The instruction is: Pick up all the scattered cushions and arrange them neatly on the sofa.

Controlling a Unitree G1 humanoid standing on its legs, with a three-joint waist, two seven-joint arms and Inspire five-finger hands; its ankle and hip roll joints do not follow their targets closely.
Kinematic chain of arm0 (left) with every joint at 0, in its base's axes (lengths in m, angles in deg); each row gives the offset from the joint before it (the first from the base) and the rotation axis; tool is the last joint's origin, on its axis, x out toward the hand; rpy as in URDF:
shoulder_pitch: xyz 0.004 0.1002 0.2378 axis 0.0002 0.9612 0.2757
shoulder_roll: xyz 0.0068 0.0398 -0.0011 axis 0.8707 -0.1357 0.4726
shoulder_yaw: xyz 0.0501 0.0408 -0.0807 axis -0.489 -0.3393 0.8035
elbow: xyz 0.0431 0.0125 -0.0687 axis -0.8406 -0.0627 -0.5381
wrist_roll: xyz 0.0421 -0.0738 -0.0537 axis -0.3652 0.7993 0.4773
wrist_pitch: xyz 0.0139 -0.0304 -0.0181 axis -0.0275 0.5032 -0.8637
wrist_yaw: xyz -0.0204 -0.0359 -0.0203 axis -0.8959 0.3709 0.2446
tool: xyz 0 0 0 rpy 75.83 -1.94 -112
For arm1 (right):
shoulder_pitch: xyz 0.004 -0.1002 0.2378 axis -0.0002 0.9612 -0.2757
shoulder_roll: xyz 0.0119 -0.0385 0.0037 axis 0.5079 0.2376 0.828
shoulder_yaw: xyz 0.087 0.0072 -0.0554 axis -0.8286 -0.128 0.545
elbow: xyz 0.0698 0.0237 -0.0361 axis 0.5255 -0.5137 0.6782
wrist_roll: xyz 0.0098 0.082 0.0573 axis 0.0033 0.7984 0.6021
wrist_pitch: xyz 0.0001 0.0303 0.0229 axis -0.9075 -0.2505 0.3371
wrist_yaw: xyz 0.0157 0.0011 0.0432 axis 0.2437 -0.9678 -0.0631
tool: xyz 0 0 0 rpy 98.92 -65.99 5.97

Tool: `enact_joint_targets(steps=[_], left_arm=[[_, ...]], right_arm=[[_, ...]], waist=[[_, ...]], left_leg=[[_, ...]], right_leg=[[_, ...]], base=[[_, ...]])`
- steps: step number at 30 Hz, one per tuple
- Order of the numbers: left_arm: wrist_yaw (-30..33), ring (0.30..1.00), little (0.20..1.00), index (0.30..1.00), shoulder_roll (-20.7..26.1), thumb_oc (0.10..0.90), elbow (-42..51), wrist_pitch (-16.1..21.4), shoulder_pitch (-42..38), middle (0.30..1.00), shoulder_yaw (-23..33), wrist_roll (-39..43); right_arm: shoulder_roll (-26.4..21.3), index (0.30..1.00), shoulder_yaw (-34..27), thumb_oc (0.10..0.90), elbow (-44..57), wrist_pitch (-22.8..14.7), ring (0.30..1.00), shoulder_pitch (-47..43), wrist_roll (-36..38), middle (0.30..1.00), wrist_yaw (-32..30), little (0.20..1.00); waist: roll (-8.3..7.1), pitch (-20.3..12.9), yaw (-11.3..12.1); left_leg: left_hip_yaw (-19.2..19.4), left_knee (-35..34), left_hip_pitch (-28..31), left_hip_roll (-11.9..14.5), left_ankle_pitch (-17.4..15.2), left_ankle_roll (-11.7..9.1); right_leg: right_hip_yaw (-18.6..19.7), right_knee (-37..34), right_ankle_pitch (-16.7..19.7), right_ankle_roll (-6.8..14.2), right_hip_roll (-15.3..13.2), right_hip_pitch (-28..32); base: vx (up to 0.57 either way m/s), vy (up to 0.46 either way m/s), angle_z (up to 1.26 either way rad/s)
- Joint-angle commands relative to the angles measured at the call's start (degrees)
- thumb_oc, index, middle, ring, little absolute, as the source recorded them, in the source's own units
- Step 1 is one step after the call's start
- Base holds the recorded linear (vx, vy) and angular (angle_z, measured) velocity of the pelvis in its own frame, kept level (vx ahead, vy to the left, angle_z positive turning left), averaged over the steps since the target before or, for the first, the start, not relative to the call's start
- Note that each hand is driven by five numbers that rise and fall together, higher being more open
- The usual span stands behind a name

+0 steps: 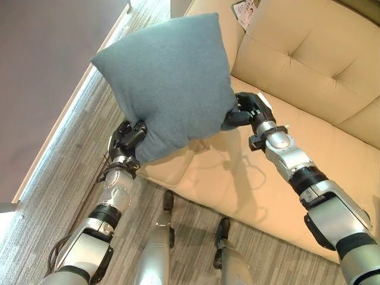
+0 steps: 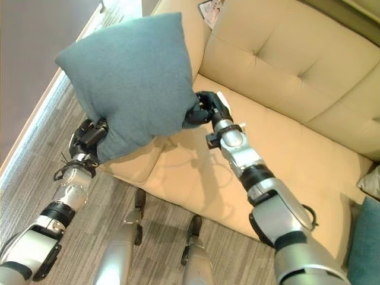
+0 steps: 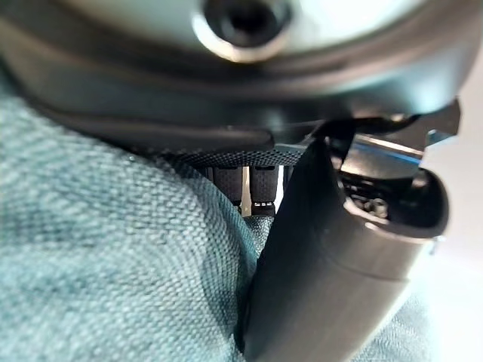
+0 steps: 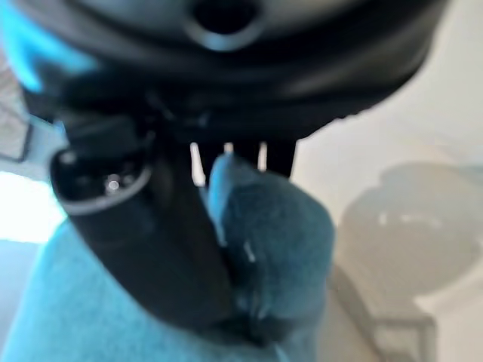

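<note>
Teal woven cushion [image 1: 166, 83] is hanging square and plump above the tan tufted sofa [image 1: 309, 65] in the left eye view, the left hand [image 1: 127, 139] pinching one lower corner and the right hand [image 1: 249, 111] the other; in the right eye view another teal cushion [image 2: 363, 243] is lying on the seat's far end. Both wrist views are showing thumb and fingers clamping soft, coarse cloth; the carrying step seems under way, and the next move is calling for lowering it upright against the backrest.

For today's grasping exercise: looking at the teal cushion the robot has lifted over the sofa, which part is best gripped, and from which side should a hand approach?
Grip the teal cushion at its two lower corners, one from each side, as the left hand and right hand do. It is wide and soft, and the corners bunch into a pinchable fold, while the flat faces probably offer nothing to close on.
</note>
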Motion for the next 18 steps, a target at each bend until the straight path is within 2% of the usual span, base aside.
enact_joint_targets(steps=[1,3,4,5,6,7,9,10,13,14,15,18], left_arm=[[-11.0,0.3,0.3,0.3,-10.8,0.4,8.9,-7.6,-13.5,0.3,-13.7,-7.6],[-11.0,0.3,0.3,0.3,-9.2,0.4,10.9,-7.9,-12.6,0.3,-13.5,-9.4],[-11.0,0.3,0.3,0.3,-9.2,0.4,10.9,-7.9,-12.5,0.3,-13.6,-9.4],[-11.1,0.3,0.3,0.3,-8.1,0.4,12.1,-8.5,-12.0,0.3,-14.1,-11.6],[-11.0,0.3,0.3,0.3,-8.1,0.4,12.2,-8.5,-12.0,0.3,-14.2,-11.6],[-11.1,0.3,0.3,0.3,-7.5,0.4,13.8,-8.9,-11.1,0.3,-14.3,-13.1],[-11.2,0.3,0.3,0.3,-7.1,0.4,14.5,-9.1,-10.6,0.3,-14.5,-13.9],[-11.3,0.3,0.3,0.3,-6.0,0.4,16.6,-9.3,-9.9,0.3,-15.1,-15.9],[-11.4,0.3,0.3,0.3,-3.9,0.4,22.0,-8.6,-8.3,0.3,-14.9,-18.4],[-11.3,0.3,0.3,0.3,-3.9,0.4,22.0,-8.6,-8.3,0.3,-14.9,-18.4],[-11.7,0.3,0.3,0.3,-3.4,0.4,25.1,-7.6,-6.0,0.3,-13.7,-19.2],[-12.7,0.3,0.3,0.3,-4.1,0.4,28.7,-6.8,-0.8,0.3,-11.1,-18.7]], right_arm=[[4.0,0.3,-1.8,0.4,13.3,-7.1,0.3,-2.0,1.0,0.3,4.2,0.3],[2.8,0.3,-6.5,0.4,17.7,-8.2,0.3,2.3,-1.7,0.3,1.9,0.3],[2.8,0.3,-6.6,0.4,17.8,-8.1,0.3,2.4,-1.7,0.3,1.9,0.3],[3.1,0.3,-11.0,0.4,22.1,-9.2,0.3,6.5,-2.8,0.3,-0.5,0.3],[3.1,0.3,-11.1,0.4,22.2,-9.1,0.3,6.7,-2.9,0.3,-0.6,0.3],[3.9,0.3,-14.2,0.4,25.3,-10.3,0.3,10.4,-3.3,0.3,-1.7,0.3],[3.7,0.3,-14.7,0.4,27.4,-9.9,0.3,12.5,-5.4,0.3,-2.4,0.3],[3.8,0.3,-16.2,0.4,31.8,-9.5,0.3,16.5,-8.5,0.3,-3.1,0.3],[2.8,0.3,-17.2,0.4,36.3,-8.4,0.3,20.9,-14.4,0.3,-3.8,0.3],[2.8,0.3,-17.2,0.4,36.4,-8.4,0.3,21.0,-14.4,0.3,-3.8,0.3],[3.4,0.3,-18.0,0.4,38.4,-8.3,0.3,23.1,-15.6,0.3,-3.8,0.3],[5.0,0.3,-18.3,0.4,41.1,-7.8,0.3,25.9,-16.6,0.3,-2.8,0.3]], waist=[[0.02,1.7,-2.0],[-0.27,1.4,-2.8],[-0.3,1.4,-2.8],[-0.28,0.7,-3.7],[-0.34,0.7,-3.6],[-0.14,-0.2,-4.4],[-0.12,-0.7,-4.8],[0.11,-1.6,-6.0],[0.58,-2.5,-8.0],[0.53,-2.5,-7.9],[1.01,-2.9,-9.4],[2.01,-4.2,-11.9]], left_leg=[[-2.3,5.7,-2.5,6.3,-5.9,-5.8],[-2.1,6.0,-2.5,6.5,-6.2,-5.8],[-2.1,6.1,-2.5,6.5,-6.2,-5.8],[-1.8,6.1,-1.8,6.7,-6.6,-5.7],[-1.8,6.0,-1.8,6.7,-6.6,-5.7],[-1.5,6.1,-0.9,6.9,-6.9,-5.6],[-1.0,6.0,-0.3,7.0,-7.1,-5.6],[-0.3,6.2,1.4,7.3,-7.7,-5.2],[1.5,6.9,5.3,8.1,-9.1,-4.3],[1.5,6.9,5.4,8.1,-9.1,-4.3],[3.4,7.4,8.8,8.6,-10.1,-3.8],[6.6,7.9,14.0,10.0,-11.3,-3.5]], right_leg=[[0.5,0.4,2.2,0.0,-1.2,-2.5],[0.6,0.4,2.0,-0.1,-1.3,-2.4],[0.6,0.4,2.0,-0.1,-1.3,-2.4],[0.8,0.6,1.8,-0.1,-1.2,-2.1],[0.8,0.6,1.8,-0.1,-1.2,-2.0],[1.1,0.7,1.4,-0.2,-1.2,-1.5],[1.5,0.9,1.2,-0.3,-1.2,-1.2],[2.2,1.5,0.8,-0.3,-0.9,-0.7],[4.3,2.3,0.3,-0.2,-0.4,0.7],[4.4,2.3,0.3,-0.2,-0.4,0.7],[6.3,2.6,0.0,-0.1,0.1,2.0],[9.4,2.8,-0.5,-0.1,0.8,4.0]], base=[[0.0,0.0,0.0],[0.0,0.0,0.0],[0.0,0.0,0.0],[0.0,0.0,0.0],[0.03,0.006,0.04],[0.0,0.0,0.0],[0.02,0.01,-0.02],[0.06,0.018,-0.06],[0.06,0.029,-0.27],[0.06,0.021,-0.57],[0.07,0.017,-0.68],[0.08,0.026,-0.78]])
